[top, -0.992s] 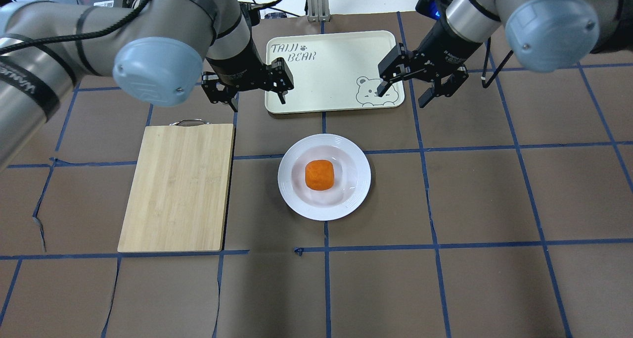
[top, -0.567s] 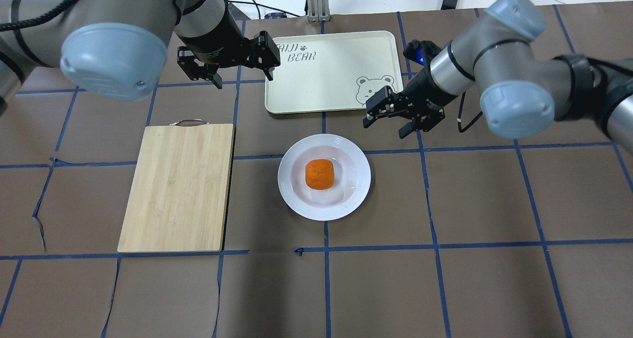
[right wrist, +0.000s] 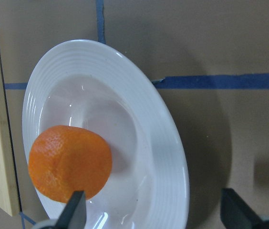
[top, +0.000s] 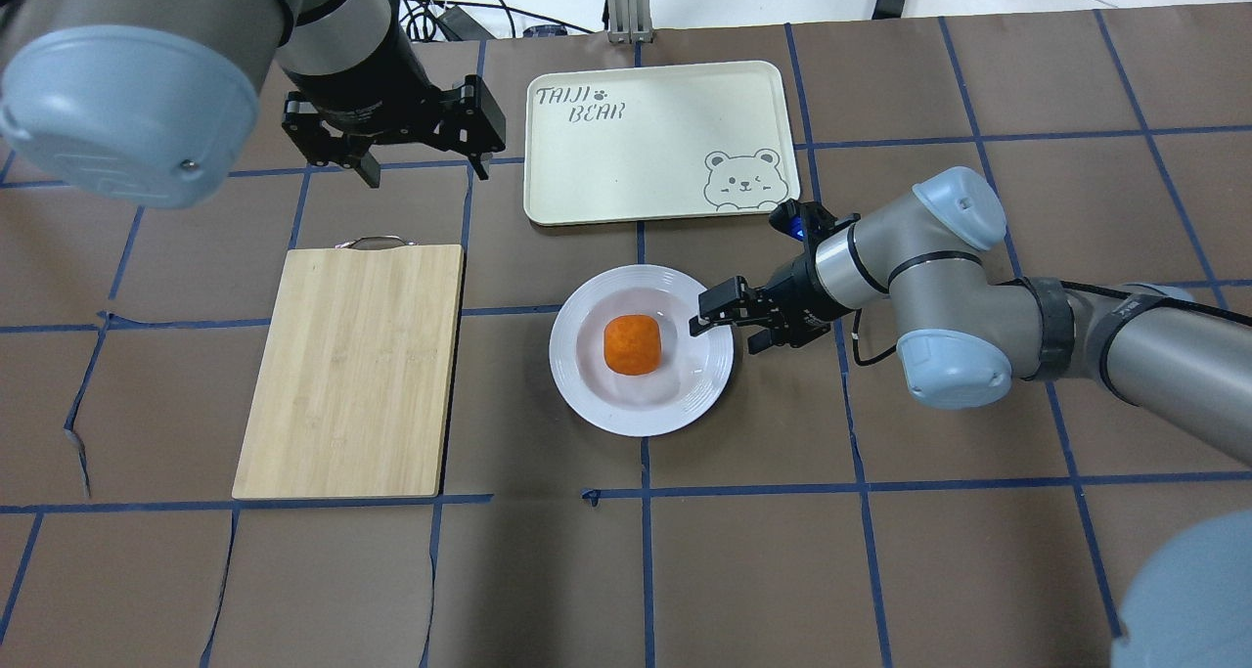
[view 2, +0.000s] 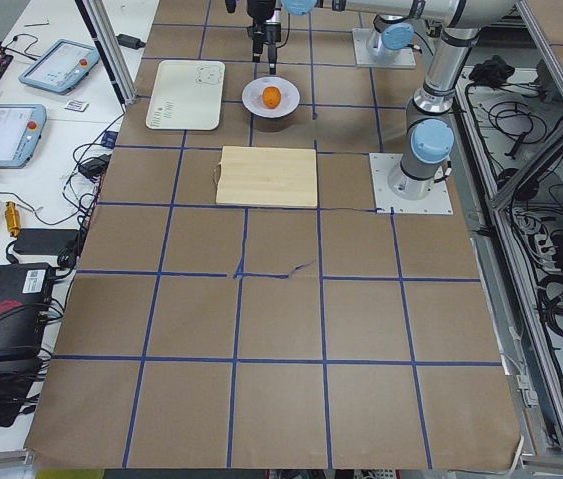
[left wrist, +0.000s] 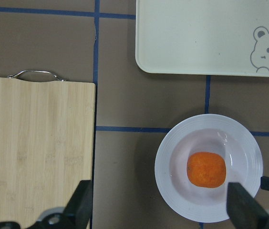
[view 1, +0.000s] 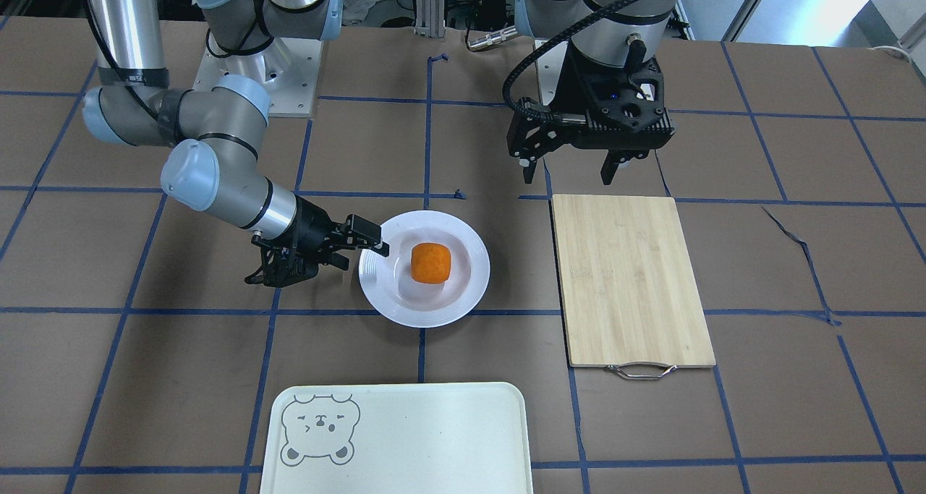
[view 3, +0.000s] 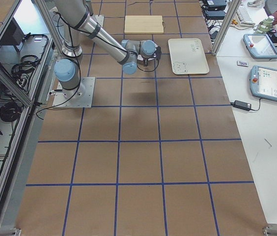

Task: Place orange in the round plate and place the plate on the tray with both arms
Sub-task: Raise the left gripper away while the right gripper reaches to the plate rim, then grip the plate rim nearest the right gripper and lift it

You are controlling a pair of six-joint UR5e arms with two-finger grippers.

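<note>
The orange [top: 631,344] sits in the sunken centre of the round plate [top: 587,394] at mid-table. My right gripper [top: 726,334] is low at the plate's right rim and open. In the right wrist view one finger [right wrist: 75,210] is over the plate near the orange [right wrist: 70,162] and the other is over the table outside the rim [right wrist: 168,157]. My left gripper [top: 427,174] hangs open and holds nothing, high above the table to the left of the tray [top: 646,140]. The tray holds nothing.
A bamboo cutting board [top: 352,370] with a metal handle lies left of the plate, a narrow strip of table between them. The tray lies just beyond the plate, a small gap apart. Blue tape lines cross the brown table cover.
My right gripper has come down from the tray's right corner to the plate's right rim. My left gripper has drawn back to the left, off the tray's edge. Plate and orange have not moved.
</note>
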